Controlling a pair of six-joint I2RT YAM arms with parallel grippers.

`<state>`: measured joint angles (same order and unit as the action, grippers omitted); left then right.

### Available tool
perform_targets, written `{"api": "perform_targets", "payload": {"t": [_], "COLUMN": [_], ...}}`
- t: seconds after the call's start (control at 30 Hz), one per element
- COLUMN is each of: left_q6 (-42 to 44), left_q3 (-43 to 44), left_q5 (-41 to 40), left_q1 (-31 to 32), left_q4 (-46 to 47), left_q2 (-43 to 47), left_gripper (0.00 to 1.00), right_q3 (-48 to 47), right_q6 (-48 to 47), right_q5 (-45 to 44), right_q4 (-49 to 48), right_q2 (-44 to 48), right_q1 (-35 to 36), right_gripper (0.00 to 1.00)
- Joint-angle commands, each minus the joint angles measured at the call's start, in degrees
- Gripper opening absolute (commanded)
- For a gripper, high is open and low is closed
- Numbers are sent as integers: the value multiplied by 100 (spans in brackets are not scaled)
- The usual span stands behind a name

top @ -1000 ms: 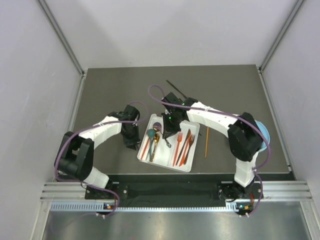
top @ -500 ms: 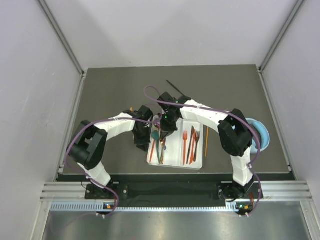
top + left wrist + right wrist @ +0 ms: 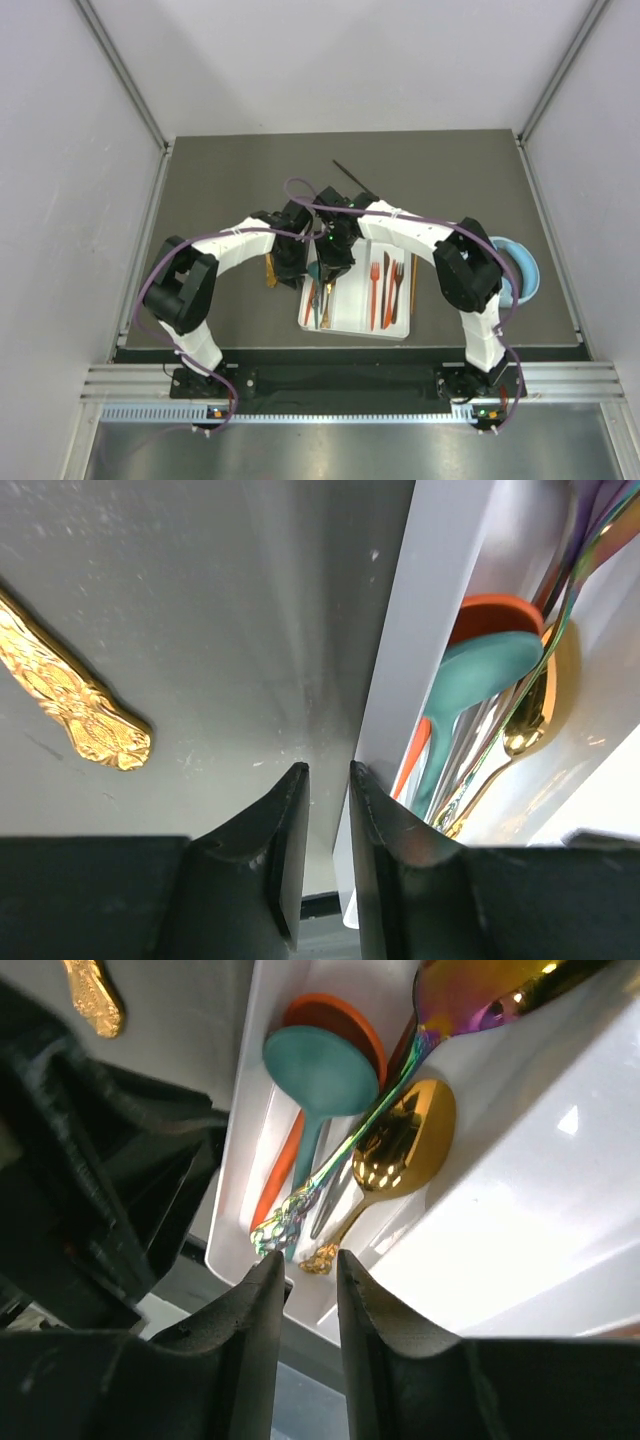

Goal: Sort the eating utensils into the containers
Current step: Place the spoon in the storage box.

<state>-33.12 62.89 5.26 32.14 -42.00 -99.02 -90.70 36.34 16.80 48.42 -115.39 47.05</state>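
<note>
- Our right gripper (image 3: 310, 1272), narrowly parted and empty, hovers over the tray's (image 3: 520, 1190) spoons (image 3: 320, 1070): placing, we judge.
- Our left gripper (image 3: 328, 780) is parted, empty; next we grasp the tray's left wall.

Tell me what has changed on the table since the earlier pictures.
The white tray turned straight and shifted right. The left gripper moved right to its left wall. The right gripper seems to have released the iridescent spoon there. The black stick stayed.
</note>
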Motion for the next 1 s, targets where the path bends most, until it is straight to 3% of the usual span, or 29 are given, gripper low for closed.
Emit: {"api": "perform_targets", "payload": {"t": [0.0,0.07,0.2,0.4,0.97], "left_q6": [-98,-107,42,315,588], "left_q3": [267,311,486,865,1550], "left_q5": [-332,-428,-377,-104,-393], "left_q1": [29,12,-68,-76,-76], "left_q4": [52,-1,7,-45,-396], "left_q2": [164,208,252,41,-1021], "left_gripper": [29,29,32,34,32], "right_q3": [-475,-563,5,675,1669], "right_q6": [-223,-259,-302,-926,-962], "right_q5": [-360,-693,-915,-1240,-1205], "right_q4": [553,659,642,967,528], "right_q2": [710,1105,1747,2021,1854], "right_q1": [-64,-178,-1045,-1777,-1980], "right_gripper": [29,37,50,51,54]}}
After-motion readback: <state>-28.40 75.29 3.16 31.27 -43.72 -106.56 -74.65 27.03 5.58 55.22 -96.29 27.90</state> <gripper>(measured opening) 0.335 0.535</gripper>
